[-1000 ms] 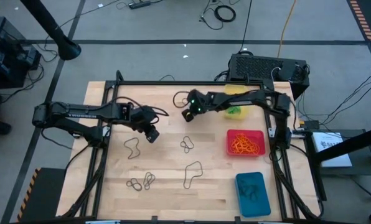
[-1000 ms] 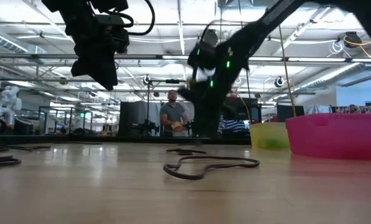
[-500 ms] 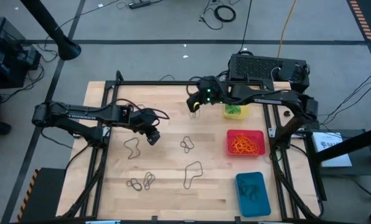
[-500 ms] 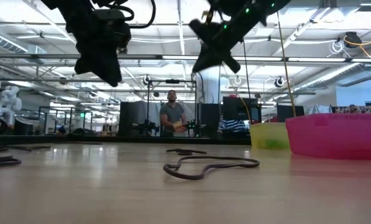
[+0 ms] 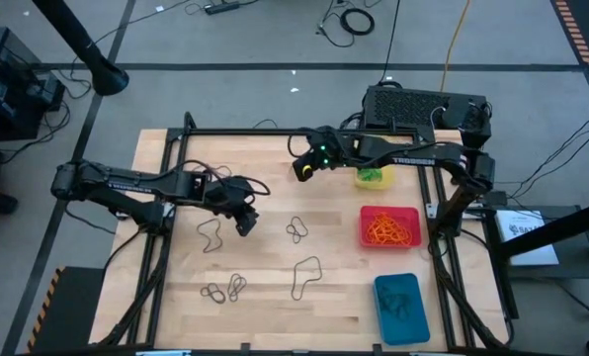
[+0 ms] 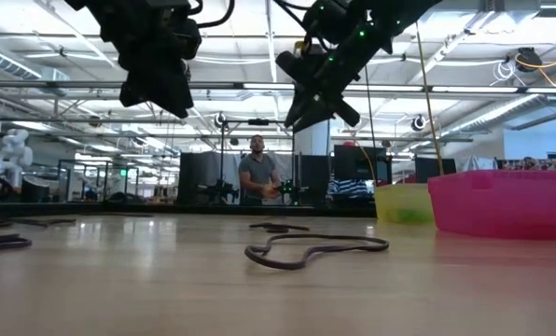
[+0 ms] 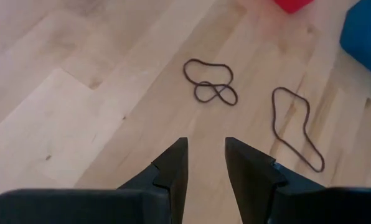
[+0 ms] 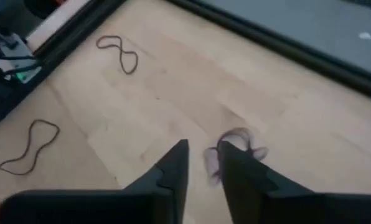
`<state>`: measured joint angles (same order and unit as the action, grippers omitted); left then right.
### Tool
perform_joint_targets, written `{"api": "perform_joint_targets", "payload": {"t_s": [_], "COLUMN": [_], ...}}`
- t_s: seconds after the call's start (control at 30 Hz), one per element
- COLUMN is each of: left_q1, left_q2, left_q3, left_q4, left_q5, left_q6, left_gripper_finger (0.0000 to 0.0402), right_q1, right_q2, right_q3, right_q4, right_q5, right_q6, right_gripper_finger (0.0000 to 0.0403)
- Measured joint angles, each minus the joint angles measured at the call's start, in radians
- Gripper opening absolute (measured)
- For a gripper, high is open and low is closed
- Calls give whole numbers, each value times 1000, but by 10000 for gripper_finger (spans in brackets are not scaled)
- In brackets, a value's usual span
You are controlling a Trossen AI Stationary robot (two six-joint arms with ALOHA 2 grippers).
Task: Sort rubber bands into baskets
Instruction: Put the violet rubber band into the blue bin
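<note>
Rubber bands (image 5: 296,230) scattered on table (image 5: 265,302), baskets (image 5: 389,227) right, black box (image 5: 423,109) behind.

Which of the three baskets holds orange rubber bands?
The red basket, middle of the row at the table's right side. The yellow basket holds green ones, the blue basket dark ones.

We see a pale wood table (image 5: 265,302). Loose dark rubber bands (image 5: 306,278) lie scattered over its middle and near-left part. Along the right side sit three baskets: yellow basket (image 5: 373,177) farthest, red basket (image 5: 389,226) midway, blue basket (image 5: 400,308) nearest.
</note>
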<state>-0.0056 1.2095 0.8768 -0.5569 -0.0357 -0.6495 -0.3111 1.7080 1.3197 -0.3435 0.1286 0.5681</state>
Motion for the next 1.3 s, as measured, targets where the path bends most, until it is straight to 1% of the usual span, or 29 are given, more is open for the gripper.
{"api": "perform_joint_targets", "payload": {"t_s": [0.2, 0.3, 0.43, 0.53, 0.73, 0.9, 1.07, 1.2, 1.3], "left_q1": [-23, -34, -48, -55, -69, -69, -69, -69, -69], "left_q2": [0, 0, 0, 0, 0, 0, 0, 1, 1], "left_q3": [0, 0, 0, 0, 0, 0, 0, 0, 0], "left_q4": [-1, -1, -1, -1, -2, -9, -10, -10, -10], "left_q5": [-3, -27, -54, -62, -75, -83, -92, -96, -97], "left_q6": [-1, -9, -44, -51, -52, -52, -52, -51, -51], "left_gripper_finger": [113, 113, 113, 113, 113, 113, 113, 113, 113], "right_q1": [-1, -4, -4, 4, 14, 44, 73, 79, 63], "right_q2": [5, 11, 66, 141, 270, 324, 354, 368, 367], "right_q3": [1, 1, 2, 2, 1, 1, 5, 4, 6], "right_q4": [-52, -76, -91, -95, -97, -114, -115, -73, -62], "right_q5": [6, 45, 56, 55, 49, 49, 75, 106, 83], "right_q6": [22, 9, -8, 25, 75, 90, 116, 103, 102], "right_gripper_finger": [142, 168, 187, 191, 192, 192, 187, 152, 102]}}
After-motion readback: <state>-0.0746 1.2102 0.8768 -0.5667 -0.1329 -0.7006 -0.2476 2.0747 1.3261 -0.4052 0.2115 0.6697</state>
